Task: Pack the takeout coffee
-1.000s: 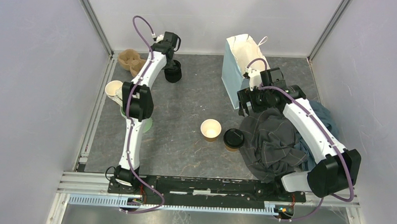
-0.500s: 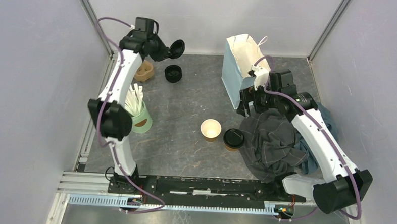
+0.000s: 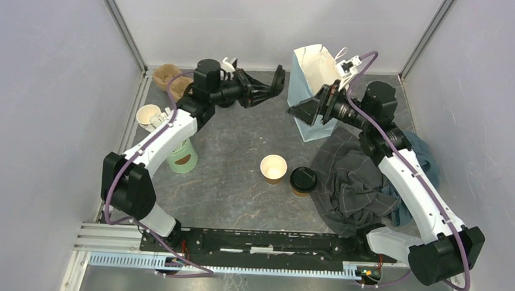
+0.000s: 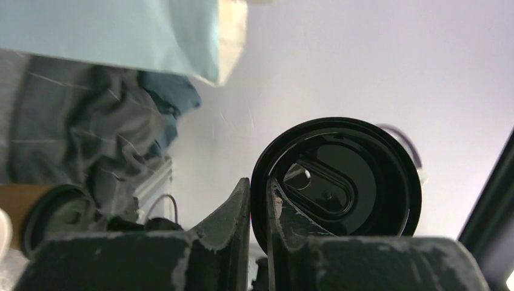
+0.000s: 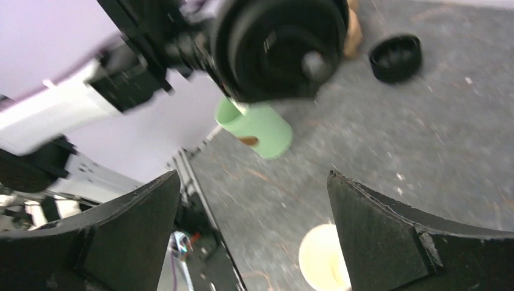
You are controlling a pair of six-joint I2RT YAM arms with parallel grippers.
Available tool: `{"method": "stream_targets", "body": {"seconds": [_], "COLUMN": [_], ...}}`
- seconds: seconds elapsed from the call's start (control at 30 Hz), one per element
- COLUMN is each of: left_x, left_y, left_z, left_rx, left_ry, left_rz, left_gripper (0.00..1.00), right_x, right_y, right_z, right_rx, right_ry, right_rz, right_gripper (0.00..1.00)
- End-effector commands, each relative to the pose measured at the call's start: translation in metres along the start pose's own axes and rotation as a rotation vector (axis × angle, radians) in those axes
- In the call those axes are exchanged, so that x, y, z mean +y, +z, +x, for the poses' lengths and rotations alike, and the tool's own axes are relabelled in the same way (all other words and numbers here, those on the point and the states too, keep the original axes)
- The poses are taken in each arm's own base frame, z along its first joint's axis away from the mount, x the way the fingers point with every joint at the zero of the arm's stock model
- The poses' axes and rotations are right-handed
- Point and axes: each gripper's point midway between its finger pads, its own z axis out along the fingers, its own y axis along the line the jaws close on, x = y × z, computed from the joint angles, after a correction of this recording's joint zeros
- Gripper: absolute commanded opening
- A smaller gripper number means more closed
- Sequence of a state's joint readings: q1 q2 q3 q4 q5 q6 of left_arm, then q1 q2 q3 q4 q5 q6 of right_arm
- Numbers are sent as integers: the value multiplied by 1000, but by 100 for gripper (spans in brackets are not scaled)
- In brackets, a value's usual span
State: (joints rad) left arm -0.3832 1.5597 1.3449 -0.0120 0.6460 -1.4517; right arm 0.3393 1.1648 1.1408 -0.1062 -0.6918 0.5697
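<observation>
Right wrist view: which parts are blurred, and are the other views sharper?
Right wrist view: the black lid and left arm are smeared by motion, the green cup slightly soft. Left wrist view: the lid is sharp, with one glare spot; the background is soft. Top external view: sharp, evenly lit.

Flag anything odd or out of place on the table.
Crumpled grey cloth heaped on the right, close beside the lidded cup: not a coffee item. The other cup stands open, no lid; the left end effector grips a black lid by its rim.
</observation>
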Motion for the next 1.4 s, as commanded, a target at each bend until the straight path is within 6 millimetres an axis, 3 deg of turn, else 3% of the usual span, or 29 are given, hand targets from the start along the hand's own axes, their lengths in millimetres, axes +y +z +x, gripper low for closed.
{"method": "stream_targets", "body": {"seconds": [0.0, 0.33, 0.63, 1.17, 1.23, 1.37], "left_x": [-61, -51, -47, -37, -33, -19], "left_y": [-16, -5, -3, 5, 5, 3], "left_z": [53, 77, 88, 91, 92, 90], "left_rx": [133, 192, 220, 219, 218, 199], "left_ry": [37, 14, 7, 9, 9, 35], "left_rz": [206, 211, 204, 170, 156, 103], "left_gripper": [5, 3, 2, 2, 5, 22], "right_x": [49, 37, 26, 17, 16, 10], "right_y": [1, 2, 5, 11, 11, 12], "right_z": [-59, -71, -68, -61, -59, -52], "right_rx": [-185, -261, -274, -252, -249, -236], "right_ry": [15, 117, 163, 188, 191, 194], "right_rz": [-189, -119, -81, -68, -68, -51], "right_gripper": [98, 98, 98, 76, 73, 69]}}
